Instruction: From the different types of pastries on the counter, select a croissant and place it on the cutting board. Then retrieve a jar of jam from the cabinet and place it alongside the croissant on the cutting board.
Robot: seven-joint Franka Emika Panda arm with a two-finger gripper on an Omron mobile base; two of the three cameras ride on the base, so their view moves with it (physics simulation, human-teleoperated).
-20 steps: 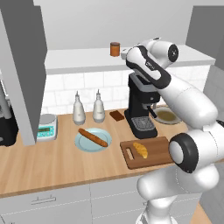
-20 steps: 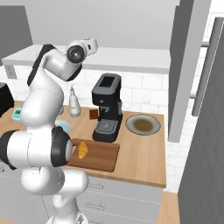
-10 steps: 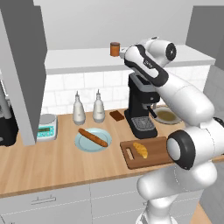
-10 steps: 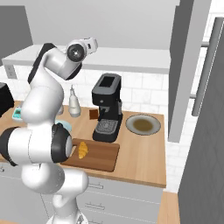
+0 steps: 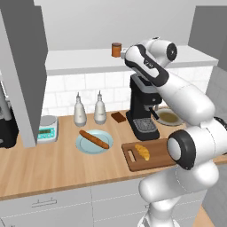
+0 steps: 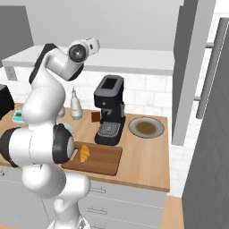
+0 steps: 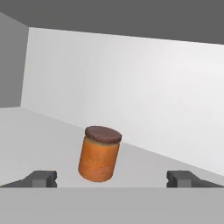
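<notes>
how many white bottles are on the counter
2: one bottle and a second side by side at the backsplash, left of the coffee machine. The arm may hide others.

The pale cabinet shelf carries 1 jar of jam, upright. The wooden counter bears 2 bottles, a scale, 2 plates, a coffee machine and the cutting board.

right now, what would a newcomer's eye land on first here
The small brown-orange jam jar stands upright on the pale cabinet shelf, straight ahead of the gripper, whose jaws stand wide open. Below, the golden crescent croissant lies on the dark wooden cutting board beside the black coffee machine.
</notes>
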